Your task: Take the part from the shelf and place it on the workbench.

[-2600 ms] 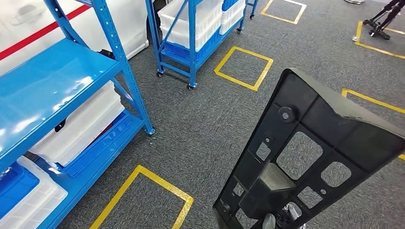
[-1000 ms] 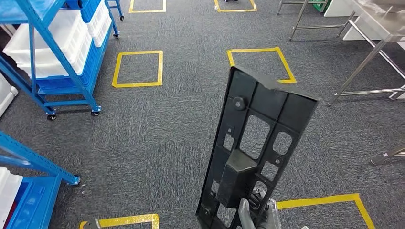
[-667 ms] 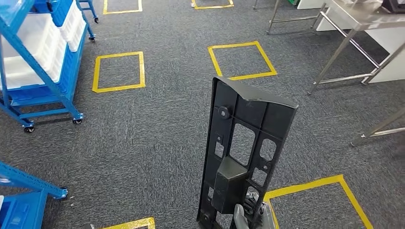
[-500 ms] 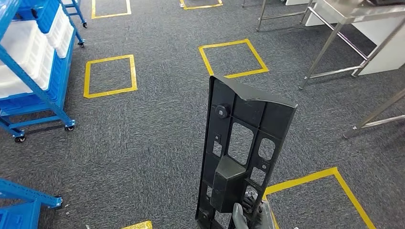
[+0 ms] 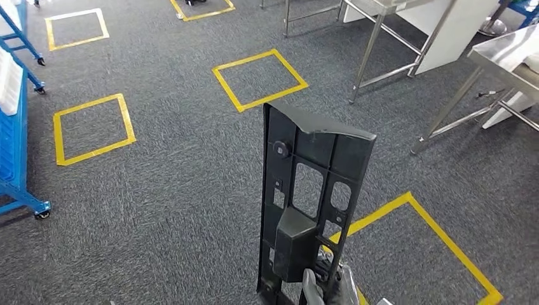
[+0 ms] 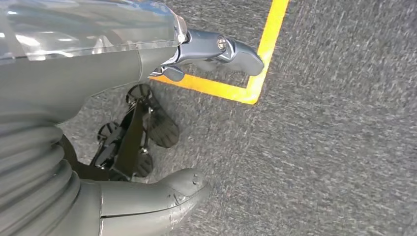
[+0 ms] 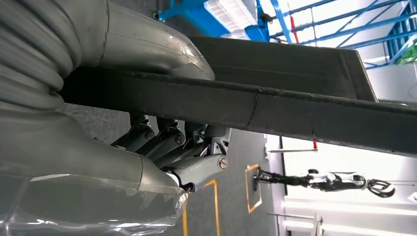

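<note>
The view has swung toward the steel workbench (image 5: 502, 54); the right hand (image 5: 327, 289) grips the upright, cut-out black part (image 5: 305, 203), the left hand (image 6: 162, 123) hangs empty.

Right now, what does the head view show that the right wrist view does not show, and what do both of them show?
Head view alone: the black part's whole ribbed face with its cut-out openings, standing upright over the grey carpet, the yellow floor squares around it, and the steel-legged workbench at the far right.

Right wrist view alone: the right hand's thumb lying on one side of the part's edge with the darker fingers on the other side.

Both: the part held in the right hand, and yellow tape on the carpet.
</note>
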Robot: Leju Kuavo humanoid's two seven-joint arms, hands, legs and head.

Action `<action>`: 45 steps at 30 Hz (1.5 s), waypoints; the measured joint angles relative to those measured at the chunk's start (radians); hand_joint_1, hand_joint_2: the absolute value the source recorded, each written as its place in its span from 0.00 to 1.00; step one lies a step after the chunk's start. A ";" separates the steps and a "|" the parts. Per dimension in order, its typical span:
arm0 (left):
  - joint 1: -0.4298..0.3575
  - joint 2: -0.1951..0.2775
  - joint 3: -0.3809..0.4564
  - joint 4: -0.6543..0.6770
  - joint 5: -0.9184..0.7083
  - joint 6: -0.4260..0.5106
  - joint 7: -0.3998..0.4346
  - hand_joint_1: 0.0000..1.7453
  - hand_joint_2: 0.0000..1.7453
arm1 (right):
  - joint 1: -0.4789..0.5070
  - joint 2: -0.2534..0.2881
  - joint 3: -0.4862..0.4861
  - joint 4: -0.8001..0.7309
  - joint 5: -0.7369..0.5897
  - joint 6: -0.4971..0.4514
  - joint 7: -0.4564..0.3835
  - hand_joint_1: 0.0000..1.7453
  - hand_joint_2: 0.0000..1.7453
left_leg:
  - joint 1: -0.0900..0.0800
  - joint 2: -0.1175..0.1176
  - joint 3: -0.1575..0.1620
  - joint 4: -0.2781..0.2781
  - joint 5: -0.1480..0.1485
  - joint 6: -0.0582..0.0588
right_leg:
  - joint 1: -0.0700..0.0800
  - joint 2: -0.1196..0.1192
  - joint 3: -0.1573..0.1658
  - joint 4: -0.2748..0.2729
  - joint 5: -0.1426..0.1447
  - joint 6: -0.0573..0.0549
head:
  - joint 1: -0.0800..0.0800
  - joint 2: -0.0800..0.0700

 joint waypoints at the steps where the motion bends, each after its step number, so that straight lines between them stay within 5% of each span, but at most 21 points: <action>1: -0.001 -0.001 -0.003 0.000 0.002 -0.002 -0.004 0.00 1.00 | -0.001 -0.002 0.002 0.000 0.002 -0.005 0.000 1.00 1.00 | 0.000 0.012 0.001 -0.001 0.002 0.009 | -0.002 0.010 -0.003 -0.003 0.003 0.006 | 0.000 0.000; 4: 0.004 -0.006 -0.015 -0.006 0.004 -0.011 -0.015 0.00 1.00 | -0.003 -0.006 0.006 0.000 0.009 -0.023 0.000 1.00 1.00 | 0.003 0.051 0.009 -0.017 0.010 0.028 | 0.000 -0.054 -0.030 0.046 -0.027 0.022 | 0.009 0.000; 6: 0.013 -0.009 -0.022 -0.014 0.004 -0.017 -0.017 0.00 1.00 | -0.006 -0.008 0.009 0.000 0.013 -0.028 0.001 1.00 1.00 | 0.001 0.081 0.011 -0.020 0.009 0.033 | -0.002 -0.109 -0.089 0.158 -0.083 0.031 | 0.017 0.000; 8: 0.020 -0.012 -0.024 -0.024 0.006 -0.021 -0.013 0.00 1.00 | -0.007 -0.009 0.010 0.001 0.014 -0.032 0.003 1.00 1.00 | -0.001 0.112 0.013 -0.020 0.005 0.034 | -0.005 -0.122 -0.140 0.246 -0.106 0.036 | 0.017 0.000; 10: 0.023 -0.016 -0.027 -0.032 0.009 -0.022 -0.009 0.00 1.00 | -0.007 -0.011 0.012 0.002 0.016 -0.035 0.005 1.00 1.00 | -0.001 0.140 0.019 -0.020 -0.002 0.032 | -0.005 -0.130 -0.121 0.204 -0.061 0.034 | 0.017 0.000; 12: 0.023 -0.021 -0.033 -0.038 0.011 -0.022 -0.007 0.00 1.00 | -0.008 -0.012 0.013 0.002 0.018 -0.036 0.005 1.00 1.00 | -0.003 0.163 0.030 -0.021 -0.010 0.027 | 0.003 -0.169 -0.052 0.073 0.000 0.021 | 0.017 0.000; 15: 0.023 -0.025 -0.041 -0.042 0.014 -0.022 -0.006 0.00 1.00 | -0.011 -0.013 0.015 0.002 0.022 -0.038 0.005 1.00 1.00 | -0.008 0.191 0.040 -0.023 -0.021 0.014 | 0.021 -0.203 -0.012 -0.010 0.012 0.000 | 0.016 0.000; 17: 0.023 -0.027 -0.045 -0.043 0.022 -0.022 -0.006 0.00 1.00 | -0.010 -0.013 0.017 0.002 0.025 -0.041 0.005 1.00 1.00 | -0.009 0.208 0.049 -0.025 -0.028 0.004 | 0.017 -0.178 -0.009 -0.017 0.014 -0.007 | 0.016 0.000; 19: 0.023 -0.028 -0.049 -0.046 0.034 -0.022 -0.007 0.00 1.00 | -0.012 -0.014 0.020 0.002 0.029 -0.046 0.005 1.00 1.00 | -0.008 0.180 0.044 0.008 -0.053 -0.004 | 0.008 -0.154 0.001 -0.030 0.018 -0.015 | 0.013 0.000; 22: 0.028 -0.028 -0.051 -0.050 0.047 -0.023 -0.007 0.00 1.00 | -0.019 -0.015 0.028 0.006 0.032 -0.052 0.004 1.00 1.00 | -0.005 0.106 -0.045 0.189 -0.133 -0.010 | 0.003 -0.119 0.008 -0.034 0.019 -0.026 | 0.006 0.000; 24: 0.033 -0.028 -0.051 -0.050 0.050 -0.023 -0.007 0.00 1.00 | -0.021 -0.016 0.031 0.010 0.033 -0.053 0.005 1.00 1.00 | -0.004 0.094 -0.093 0.257 -0.134 -0.013 | 0.003 -0.088 0.012 -0.032 0.016 -0.028 | 0.005 0.000; 26: 0.035 -0.028 -0.053 -0.051 0.056 -0.023 -0.007 0.00 1.00 | -0.021 -0.018 0.033 0.012 0.033 -0.055 0.005 1.00 1.00 | -0.003 0.083 -0.075 0.180 -0.061 -0.014 | 0.001 -0.055 0.018 -0.027 0.011 -0.024 | 0.004 0.000; 28: 0.036 -0.028 -0.055 -0.052 0.062 -0.022 -0.007 0.00 1.00 | -0.024 -0.020 0.036 0.014 0.035 -0.058 0.004 1.00 1.00 | 0.003 0.034 -0.032 0.055 0.003 -0.011 | -0.001 -0.027 0.017 -0.016 0.003 -0.014 | 0.003 0.000; 30: 0.036 -0.028 -0.058 -0.053 0.064 -0.023 -0.007 0.00 1.00 | -0.027 -0.021 0.038 0.014 0.038 -0.060 0.004 1.00 1.00 | 0.005 -0.003 -0.014 0.001 0.013 -0.003 | -0.003 -0.004 0.007 -0.007 -0.001 -0.002 | 0.001 0.000; 32: 0.035 -0.030 -0.065 -0.055 0.064 -0.023 -0.008 0.00 1.00 | -0.029 -0.022 0.040 0.015 0.041 -0.064 0.004 1.00 1.00 | 0.003 0.014 -0.010 -0.007 0.012 0.011 | -0.006 0.014 0.000 -0.008 0.001 0.012 | -0.001 0.000; 34: 0.034 -0.033 -0.071 -0.059 0.064 -0.023 -0.010 0.00 1.00 | -0.029 -0.024 0.040 0.015 0.045 -0.068 0.004 1.00 1.00 | 0.004 0.040 -0.002 -0.018 0.018 0.026 | -0.005 -0.030 -0.010 0.012 -0.011 0.023 | 0.003 0.000; 36: 0.035 -0.034 -0.073 -0.062 0.064 -0.022 -0.012 0.00 1.00 | -0.033 -0.025 0.041 0.015 0.047 -0.070 0.004 1.00 1.00 | 0.004 0.067 0.003 -0.026 0.019 0.035 | -0.005 -0.100 -0.054 0.099 -0.061 0.032 | 0.009 0.000; 39: 0.039 -0.034 -0.073 -0.063 0.065 -0.021 -0.013 0.00 1.00 | -0.034 -0.027 0.043 0.016 0.048 -0.071 0.004 1.00 1.00 | 0.001 0.113 0.006 -0.027 0.013 0.037 | -0.012 -0.123 -0.137 0.246 -0.113 0.042 | 0.010 0.000; 41: 0.038 -0.034 -0.074 -0.063 0.065 -0.021 -0.015 0.00 1.00 | -0.034 -0.029 0.043 0.017 0.048 -0.072 0.005 1.00 1.00 | 0.001 0.141 0.013 -0.026 0.006 0.034 | -0.013 -0.132 -0.114 0.197 -0.066 0.041 | 0.010 0.000; 43: 0.037 -0.035 -0.076 -0.063 0.066 -0.021 -0.017 0.00 1.00 | -0.034 -0.030 0.043 0.018 0.049 -0.072 0.005 1.00 1.00 | -0.001 0.164 0.024 -0.027 -0.003 0.028 | -0.005 -0.172 -0.040 0.062 -0.005 0.029 | 0.010 0.000; 45: 0.035 -0.036 -0.079 -0.063 0.067 -0.021 -0.018 0.00 1.00 | -0.036 -0.030 0.045 0.017 0.050 -0.073 0.005 1.00 1.00 | -0.004 0.182 0.034 -0.027 -0.010 0.018 | 0.006 -0.205 0.000 -0.013 0.013 0.015 | 0.009 0.000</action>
